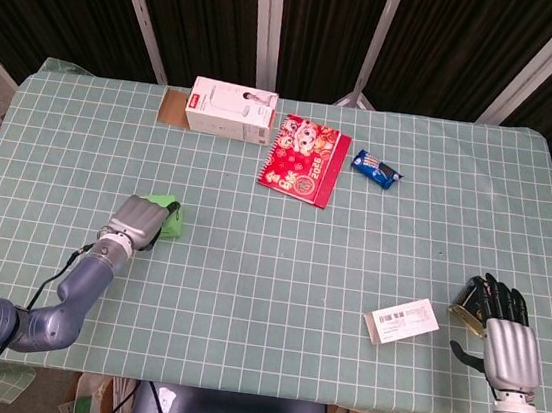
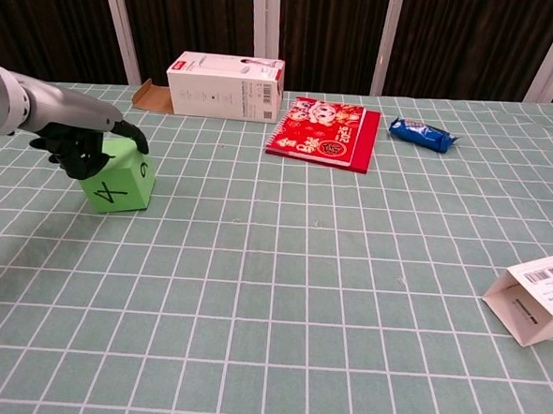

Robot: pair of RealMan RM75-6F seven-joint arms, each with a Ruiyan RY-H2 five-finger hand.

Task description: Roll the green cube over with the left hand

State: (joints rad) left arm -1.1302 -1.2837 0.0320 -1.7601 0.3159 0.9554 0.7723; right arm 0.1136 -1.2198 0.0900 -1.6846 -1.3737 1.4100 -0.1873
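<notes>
The green cube [image 2: 118, 182] sits flat on the table mat, with a "4" on its near face; in the head view only a sliver of the green cube [image 1: 170, 217] shows past the hand. My left hand [image 2: 77, 144] holds it from the left, thumb across the top edge and curled fingers [image 2: 84, 160] against the left side. Seen from the head camera, the left hand [image 1: 139, 222] covers most of the cube. My right hand [image 1: 505, 329] is raised at the near right table edge, fingers straight and apart, holding nothing.
A white box [image 1: 230, 109], a red booklet [image 1: 304, 159] and a blue snack packet [image 1: 375, 168] lie at the back. A white barcode carton [image 1: 404, 320] lies near the right hand, with a dark round tin [image 1: 467, 305] beside the fingers.
</notes>
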